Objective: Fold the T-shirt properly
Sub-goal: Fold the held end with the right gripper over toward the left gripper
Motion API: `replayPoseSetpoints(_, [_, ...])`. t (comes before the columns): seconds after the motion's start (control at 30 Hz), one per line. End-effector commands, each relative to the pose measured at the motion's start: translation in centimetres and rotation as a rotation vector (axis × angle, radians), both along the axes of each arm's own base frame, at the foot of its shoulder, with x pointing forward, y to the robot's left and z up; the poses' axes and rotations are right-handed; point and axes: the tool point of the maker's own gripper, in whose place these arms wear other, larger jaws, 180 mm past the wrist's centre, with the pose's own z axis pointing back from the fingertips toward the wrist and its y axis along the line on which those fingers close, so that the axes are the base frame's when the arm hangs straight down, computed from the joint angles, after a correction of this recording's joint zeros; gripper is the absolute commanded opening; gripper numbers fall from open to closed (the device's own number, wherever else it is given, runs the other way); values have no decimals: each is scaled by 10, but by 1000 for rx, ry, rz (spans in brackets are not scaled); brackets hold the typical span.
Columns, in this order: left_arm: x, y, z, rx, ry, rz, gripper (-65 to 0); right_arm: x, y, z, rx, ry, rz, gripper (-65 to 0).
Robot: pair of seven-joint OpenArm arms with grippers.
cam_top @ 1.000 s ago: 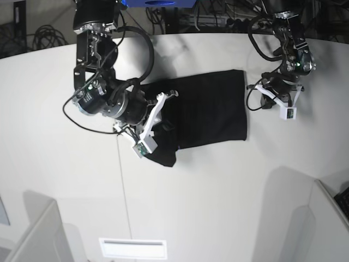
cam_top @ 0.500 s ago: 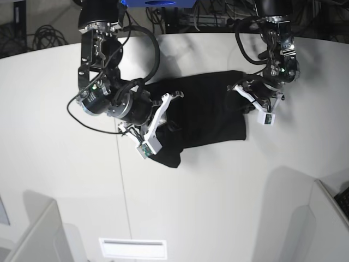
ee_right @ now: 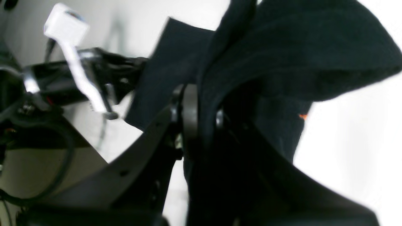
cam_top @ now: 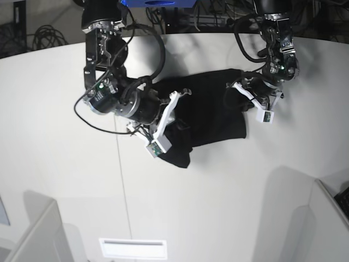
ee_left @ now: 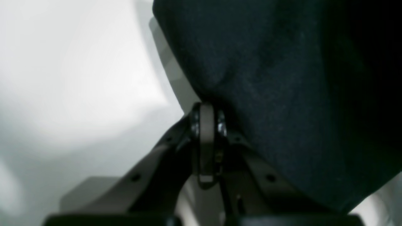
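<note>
The black T-shirt [cam_top: 215, 109] lies partly folded on the white table [cam_top: 65, 164], plain side up. My right gripper [cam_top: 181, 119] is shut on the shirt's left part and holds a bunch of cloth lifted over the rest. In the right wrist view the cloth [ee_right: 282, 56] runs between the fingers [ee_right: 188, 119], and a small orange speck [ee_right: 302, 116] shows. My left gripper [cam_top: 240, 97] is at the shirt's upper right edge. In the left wrist view its fingers [ee_left: 205, 125] are closed together with the cloth edge [ee_left: 282, 94] at their tips.
Cables [cam_top: 49, 33] lie behind the table's far edge. Grey partitions stand at the lower left [cam_top: 38, 234] and lower right [cam_top: 327, 218]. A white slotted plate [cam_top: 132, 248] sits at the front. My left arm's white camera mount [ee_right: 66, 25] shows in the right wrist view.
My right gripper has carried the shirt's left part further right. My left gripper has come in from the bare table onto the shirt's upper right edge.
</note>
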Motion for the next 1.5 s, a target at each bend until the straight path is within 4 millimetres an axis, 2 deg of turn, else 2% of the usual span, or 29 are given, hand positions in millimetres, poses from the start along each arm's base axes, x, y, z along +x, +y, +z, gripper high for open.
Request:
replayPoseSetpoints(0.0, [0, 2, 2, 14, 6, -8, -650, 4, 12, 18, 56, -53, 17, -650])
replayPoseSetpoints(0.13, [-2, 2, 1, 14, 9, -8, -650, -3, 24, 19, 54, -58, 61, -650])
replayPoseSetpoints(0.2, [-7, 2, -2, 14, 20, -8, -650, -3, 25, 19, 55, -58, 62, -650])
replayPoseSetpoints(0.37, [-8, 2, 7, 26, -3, -15, -650, 1, 27, 13, 70, -48, 53, -650])
replayPoseSetpoints(0.63, [-15, 3, 5, 31, 8, -18, -650, -12, 64, -6, 115, 7, 98, -650])
replayPoseSetpoints(0.87, [-22, 11, 4, 52, 19, -22, -650, -19, 89, -13, 135, 10, 147, -650])
replayPoseSetpoints(1.03, [-29, 54, 21, 98, -14, 87, -650, -21, 93, -19, 129, 28, 161, -650])
replayPoseSetpoints(1.2, [-34, 63, 21, 109, -9, 108, -650, -21, 94, -19, 131, 29, 162, -650])
replayPoseSetpoints(1.37, [-54, 79, 22, 134, 10, 147, -650, -15, 97, -24, 123, 43, 164, -650])
replayPoseSetpoints(1.47, [-64, 91, 31, 164, 1, 170, -650, -9, 97, -28, 125, 50, 140, -650])
